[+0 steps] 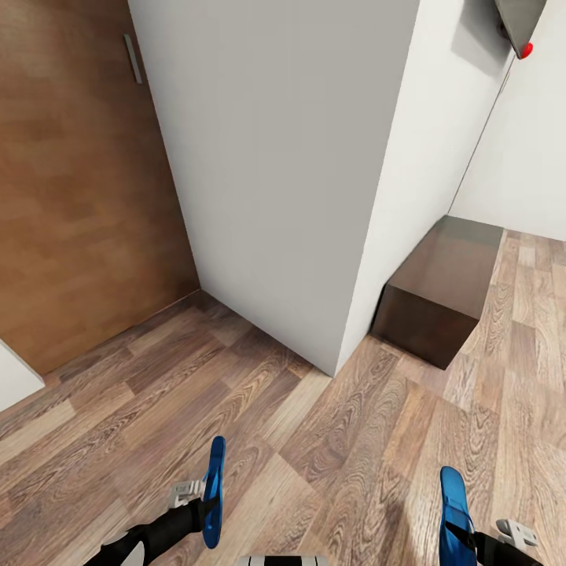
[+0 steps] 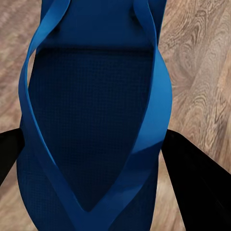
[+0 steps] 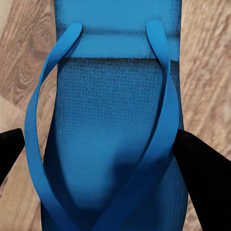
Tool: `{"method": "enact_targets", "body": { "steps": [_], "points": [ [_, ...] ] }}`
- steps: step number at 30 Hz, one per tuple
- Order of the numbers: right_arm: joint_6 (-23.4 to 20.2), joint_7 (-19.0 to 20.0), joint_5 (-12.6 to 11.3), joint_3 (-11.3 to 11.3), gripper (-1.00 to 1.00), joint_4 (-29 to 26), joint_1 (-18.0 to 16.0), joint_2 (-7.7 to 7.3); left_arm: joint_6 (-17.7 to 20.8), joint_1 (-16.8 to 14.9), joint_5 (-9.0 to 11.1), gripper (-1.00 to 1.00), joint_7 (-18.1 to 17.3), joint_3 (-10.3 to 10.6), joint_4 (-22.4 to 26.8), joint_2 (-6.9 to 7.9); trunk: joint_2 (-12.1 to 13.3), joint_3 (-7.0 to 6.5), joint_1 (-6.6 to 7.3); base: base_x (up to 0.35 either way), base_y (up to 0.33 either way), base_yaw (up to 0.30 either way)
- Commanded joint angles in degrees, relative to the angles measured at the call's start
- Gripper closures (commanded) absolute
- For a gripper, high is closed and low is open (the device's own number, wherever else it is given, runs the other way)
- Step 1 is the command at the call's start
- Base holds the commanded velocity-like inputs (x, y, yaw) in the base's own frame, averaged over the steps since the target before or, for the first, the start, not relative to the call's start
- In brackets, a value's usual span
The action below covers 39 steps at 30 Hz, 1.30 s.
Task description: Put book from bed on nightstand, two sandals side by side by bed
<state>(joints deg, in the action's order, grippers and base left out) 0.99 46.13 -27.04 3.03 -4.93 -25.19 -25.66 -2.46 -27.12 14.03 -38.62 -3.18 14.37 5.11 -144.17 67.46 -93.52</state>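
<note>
Both grippers are carrying a flip-flop right now. The left gripper (image 1: 203, 503) is clamped on one blue sandal (image 1: 213, 491), held on edge so it looks like a thin blue blade in the head view, toe end pointing toward the robot. In the left wrist view the black fingers (image 2: 192, 183) sit on either side of that sandal (image 2: 91, 125), pressed against its edges, straps facing the camera, with floor showing past it.

Same deal on the other side: the right gripper (image 1: 479, 536) is closed on the second sandal (image 1: 453, 515), also up on its edge. The right wrist view has the black fingers (image 3: 202, 168) hugging the sandal's (image 3: 113, 134) sides, strap side toward the camera.

Both sandals hang above the wood-plank floor (image 1: 330, 440), well apart from each other.

Farther out, straight ahead, a white wall corner (image 1: 346, 236) juts toward the robot and blocks most of the forward view. Left of it is a brown wooden door (image 1: 79, 173) with a grey handle (image 1: 133, 58). Tucked just right of the wall corner, against it, is a low dark brown cabinet (image 1: 440, 291) with a glossy top, standing on the floor. Up in the top right corner there's a dark panel on the wall with a red dot (image 1: 526, 49).
</note>
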Motion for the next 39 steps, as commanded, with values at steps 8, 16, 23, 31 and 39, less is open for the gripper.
{"method": "enact_targets", "body": {
  "steps": [8,16,23,31,39],
  "points": [
    [0.07,0.11,0.24,0.31,1.00,0.03,-0.03,0.00,-0.19,-0.04,-0.15,1.00,-0.31,-0.33,-0.13,-0.02,-0.02,0.03,0.01,0.000,0.000,0.000],
    [0.07,-0.01,0.26,0.31,1.00,0.07,-0.03,0.00,-0.16,-0.04,-0.12,1.00,-0.23,-0.33,-0.91,-0.02,-0.02,0.02,0.01,0.000,0.000,-0.096],
    [0.07,0.07,0.24,0.31,1.00,0.03,-0.03,0.00,-0.17,-0.04,-0.15,1.00,-0.22,-0.33,-1.17,-0.02,-0.02,0.02,0.01,0.000,0.000,-0.272],
    [0.07,0.19,0.24,0.31,1.00,0.01,-0.03,0.00,-0.17,-0.04,-0.15,1.00,-0.22,-0.33,-1.20,-0.02,-0.02,0.02,0.01,0.000,0.000,-0.281],
    [0.07,0.19,0.24,0.31,1.00,0.02,-0.03,0.00,-0.17,-0.04,-0.15,1.00,-0.22,-0.33,-1.27,-0.02,-0.02,0.02,0.01,0.000,0.000,-0.281]
  ]
}}
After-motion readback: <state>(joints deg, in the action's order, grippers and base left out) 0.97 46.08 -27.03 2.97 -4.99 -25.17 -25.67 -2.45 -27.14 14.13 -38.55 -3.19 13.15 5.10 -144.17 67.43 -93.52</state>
